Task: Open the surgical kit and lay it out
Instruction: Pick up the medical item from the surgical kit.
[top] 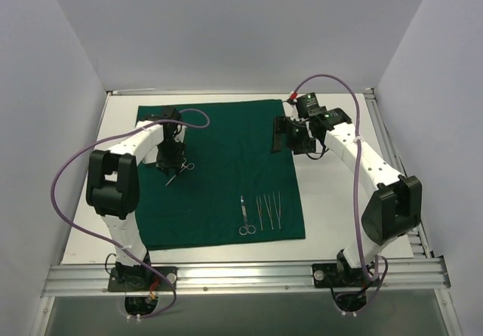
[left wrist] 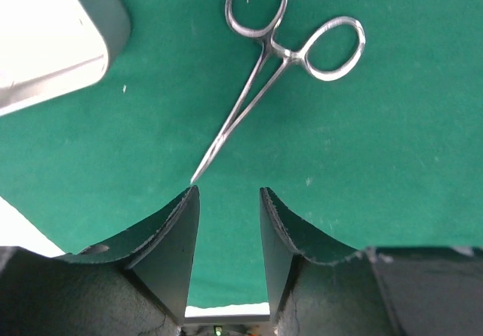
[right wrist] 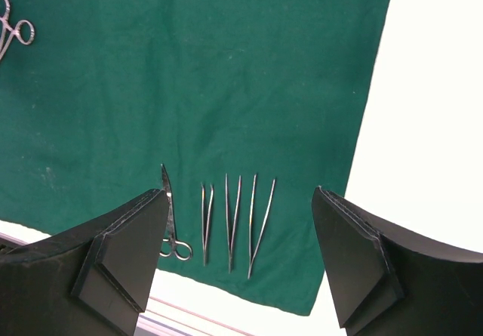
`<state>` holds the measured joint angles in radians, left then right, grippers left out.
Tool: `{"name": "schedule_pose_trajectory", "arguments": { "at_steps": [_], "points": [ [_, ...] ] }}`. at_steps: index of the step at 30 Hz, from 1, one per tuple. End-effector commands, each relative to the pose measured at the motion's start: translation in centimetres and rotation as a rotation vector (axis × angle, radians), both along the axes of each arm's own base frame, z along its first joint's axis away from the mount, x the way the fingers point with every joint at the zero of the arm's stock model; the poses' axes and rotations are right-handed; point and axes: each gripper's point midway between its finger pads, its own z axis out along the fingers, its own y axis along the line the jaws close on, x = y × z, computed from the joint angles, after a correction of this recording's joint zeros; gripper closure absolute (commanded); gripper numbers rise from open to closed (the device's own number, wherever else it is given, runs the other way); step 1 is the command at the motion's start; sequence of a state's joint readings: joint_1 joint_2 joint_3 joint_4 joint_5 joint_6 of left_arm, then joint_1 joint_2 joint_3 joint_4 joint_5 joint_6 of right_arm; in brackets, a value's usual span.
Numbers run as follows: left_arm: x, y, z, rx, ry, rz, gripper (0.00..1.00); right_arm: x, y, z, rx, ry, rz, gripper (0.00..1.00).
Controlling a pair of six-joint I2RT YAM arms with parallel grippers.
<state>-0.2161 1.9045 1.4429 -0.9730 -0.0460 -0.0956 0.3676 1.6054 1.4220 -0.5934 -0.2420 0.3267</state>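
Left gripper [left wrist: 228, 192] half-open, empty beside the light, slippery steel forceps [left wrist: 243, 108], I'd pinch mid-shank; right gripper [right wrist: 240, 194] gapes wide, empty.

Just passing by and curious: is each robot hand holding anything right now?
Left hand: open, empty; the forceps lie on the green cloth just ahead of it.
Right hand: open wide, empty, over the green cloth.

PLACE: robotics lab cell | SIGNS: white walls [top: 226, 26] boxing a table [top: 326, 200] — left arm [top: 139, 141], right arm [top: 364, 160] on aluminium rail [top: 249, 279]
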Motion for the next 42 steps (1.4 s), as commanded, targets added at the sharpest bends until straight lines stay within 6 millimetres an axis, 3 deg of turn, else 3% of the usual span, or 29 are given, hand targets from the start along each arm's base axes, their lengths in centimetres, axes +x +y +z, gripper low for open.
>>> {"name": "schedule_pose_trajectory", "arguments": {
  "at_steps": [1, 11, 24, 26, 29, 36, 42],
  "points": [
    [1.2, -0.2, -1.0, -0.01, -0.018, -0.042, 0.54, 0.5, 0.6, 0.5, 0.003, 0.0, 0.031, 0.21],
    [1.8, 1.2, -2.7, 0.025, 0.017, -0.031, 0.57, 0.7, 0.6, 0.2, -0.002, 0.009, 0.033, 0.21],
    [1.1, 1.5, -4.0, 0.039, 0.039, -0.023, 0.8, 0.9, 0.7, 0.0, -0.001, 0.016, 0.023, 0.21],
    [1.2, 1.5, -3.7, 0.042, 0.028, -0.023, 0.87, 0.9, 0.7, 0.1, 0.0, 0.013, 0.025, 0.21],
    [1.4, 1.9, -3.0, 0.066, 0.007, -0.016, 0.98, 1.0, 0.8, 0.1, 0.004, 0.013, 0.025, 0.21],
    [2.3, 2.0, 2.0, 0.055, -0.114, -0.004, 0.98, 1.3, 1.1, 0.6, -0.001, -0.003, 0.033, 0.2],
    [2.1, -0.2, 6.8, -0.076, -0.198, -0.03, 0.98, 1.6, 1.8, 0.9, 0.01, -0.01, 0.055, 0.2]
  ]
}}
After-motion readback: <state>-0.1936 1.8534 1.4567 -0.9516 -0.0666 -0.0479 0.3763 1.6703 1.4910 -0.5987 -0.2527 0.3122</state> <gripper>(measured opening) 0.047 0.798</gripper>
